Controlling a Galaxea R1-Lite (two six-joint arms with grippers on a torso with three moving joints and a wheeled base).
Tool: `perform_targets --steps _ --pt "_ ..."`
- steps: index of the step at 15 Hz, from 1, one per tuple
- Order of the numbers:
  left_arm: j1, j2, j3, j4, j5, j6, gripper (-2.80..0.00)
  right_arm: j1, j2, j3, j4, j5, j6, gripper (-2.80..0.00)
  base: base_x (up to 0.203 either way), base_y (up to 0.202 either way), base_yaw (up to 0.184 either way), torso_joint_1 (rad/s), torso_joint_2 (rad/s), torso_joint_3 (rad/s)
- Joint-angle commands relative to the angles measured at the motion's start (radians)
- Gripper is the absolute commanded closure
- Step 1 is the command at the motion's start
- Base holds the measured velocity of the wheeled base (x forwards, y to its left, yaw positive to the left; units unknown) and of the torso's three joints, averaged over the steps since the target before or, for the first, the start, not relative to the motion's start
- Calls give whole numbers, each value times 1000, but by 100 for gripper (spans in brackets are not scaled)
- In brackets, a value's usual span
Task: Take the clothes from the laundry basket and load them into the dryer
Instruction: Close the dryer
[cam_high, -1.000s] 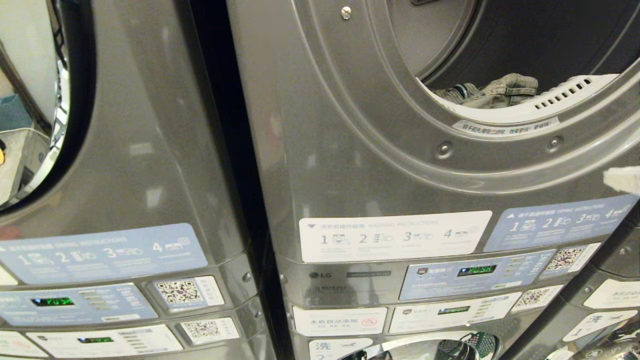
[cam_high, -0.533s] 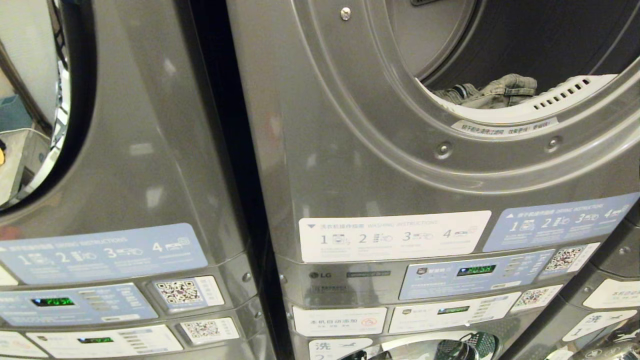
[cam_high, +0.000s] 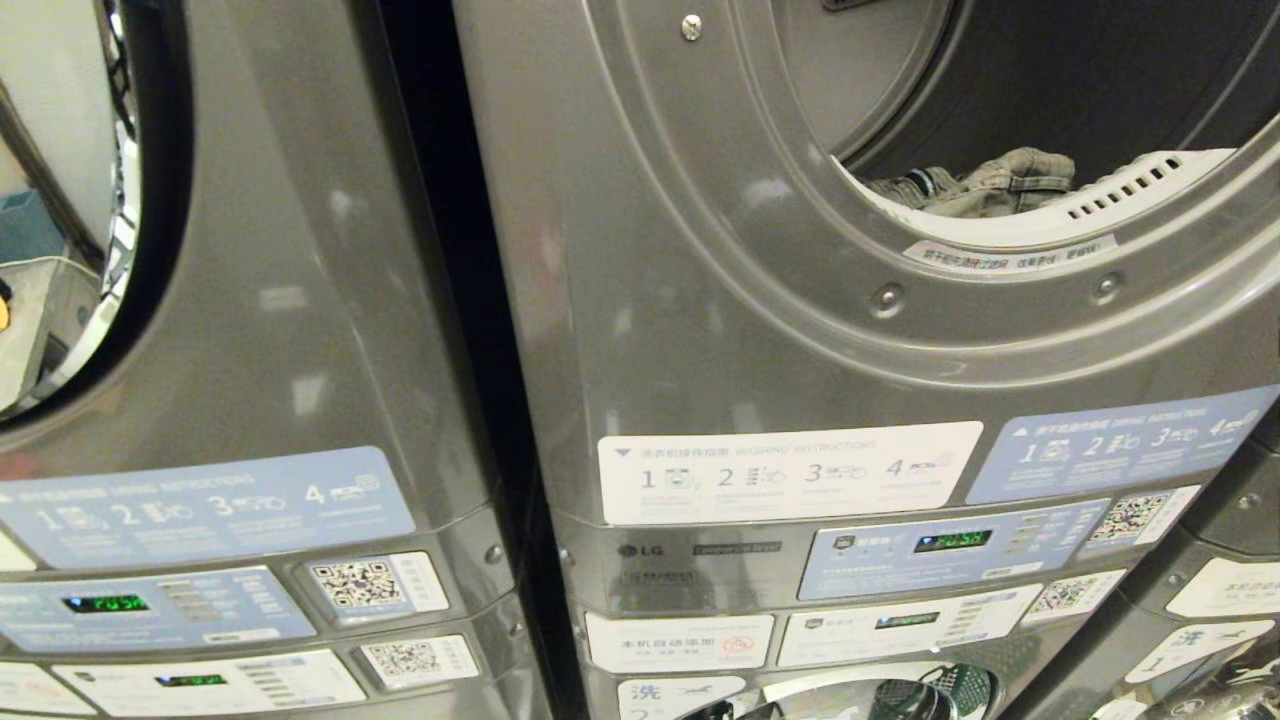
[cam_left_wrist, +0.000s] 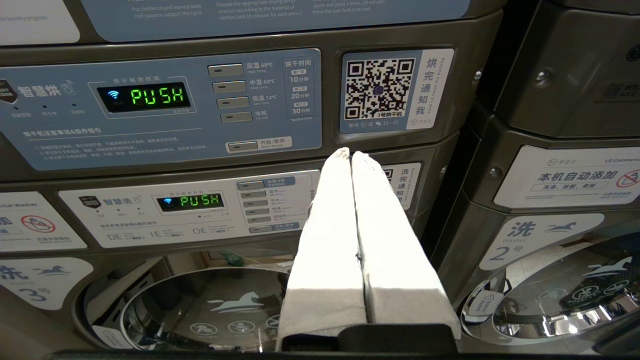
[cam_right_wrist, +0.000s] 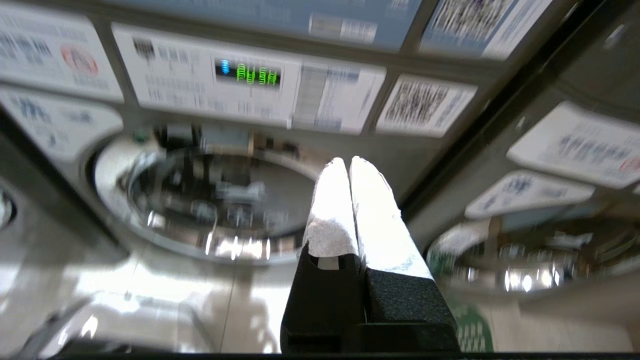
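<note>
The grey dryer (cam_high: 760, 300) stands open at the upper right of the head view. Olive and grey clothes (cam_high: 1000, 182) lie in its drum behind the white lint grille. No laundry basket shows plainly; a green mesh shape (cam_high: 955, 688) appears in the washer door glass below. Neither gripper is in the head view. My left gripper (cam_left_wrist: 350, 153) is shut and empty, its white-wrapped fingers pointing at a control panel (cam_left_wrist: 165, 105) that reads PUSH. My right gripper (cam_right_wrist: 348, 161) is shut and empty too, low before the round washer door (cam_right_wrist: 210, 205).
A second stacked machine (cam_high: 250, 300) stands to the left, with a dark gap (cam_high: 440, 250) between the two. Instruction stickers and QR labels (cam_high: 790, 470) cover the panels. A third machine (cam_high: 1230, 560) shows at the right edge. Shiny pale floor (cam_right_wrist: 150, 310) lies below the right gripper.
A white fingertip of my right gripper showed at the right edge of the head view a second ago; it has dropped out of that view. The clothes in the drum have not moved.
</note>
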Motion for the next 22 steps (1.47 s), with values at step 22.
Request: perform_targets --steps 22 --pt "0 0 2 0 -6 19 0 14 -177 -12 41 -35 71 0 0 0 0 0 0 0"
